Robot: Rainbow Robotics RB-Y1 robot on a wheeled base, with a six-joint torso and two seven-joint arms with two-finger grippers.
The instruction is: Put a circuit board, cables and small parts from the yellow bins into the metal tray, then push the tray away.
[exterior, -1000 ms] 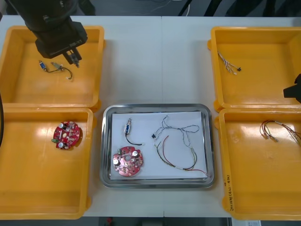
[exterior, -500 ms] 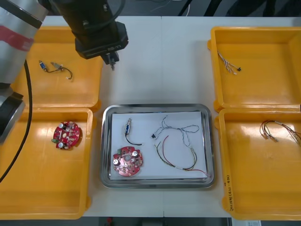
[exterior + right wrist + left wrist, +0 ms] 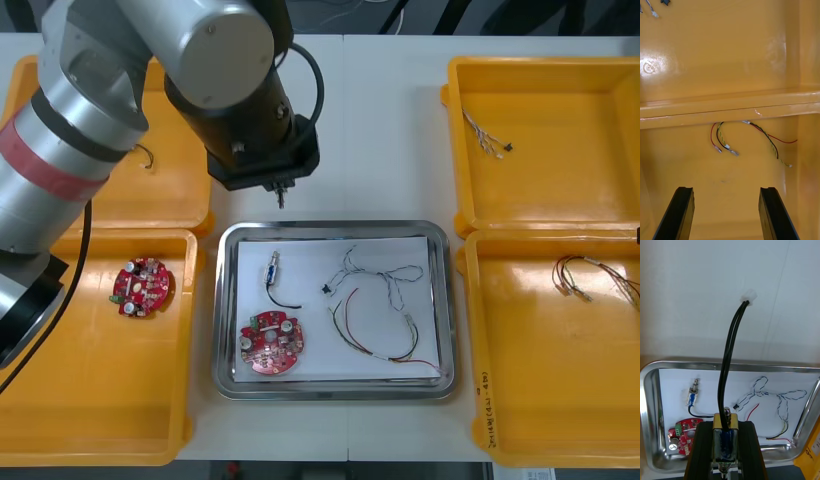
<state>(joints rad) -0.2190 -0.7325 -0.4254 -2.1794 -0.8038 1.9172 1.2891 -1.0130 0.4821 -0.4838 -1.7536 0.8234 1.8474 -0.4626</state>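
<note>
While the left gripper (image 3: 279, 196) hangs over the table (image 3: 380, 120) just beyond the far rim of the metal tray (image 3: 335, 227), its fingers are clamped on a small metal part (image 3: 725, 438). The part's black cable (image 3: 725, 363) runs out past the fingertips to a white plug (image 3: 748, 297). Inside the tray lie a red circuit board (image 3: 270, 343), another small part (image 3: 272, 270) with a black lead, a blue and white cable (image 3: 378, 275) and a red and yellow cable (image 3: 385, 348). The right gripper (image 3: 726, 189) hovers, fingers spread apart, over a yellow bin (image 3: 730, 176) holding a second red and yellow cable (image 3: 748, 137).
</note>
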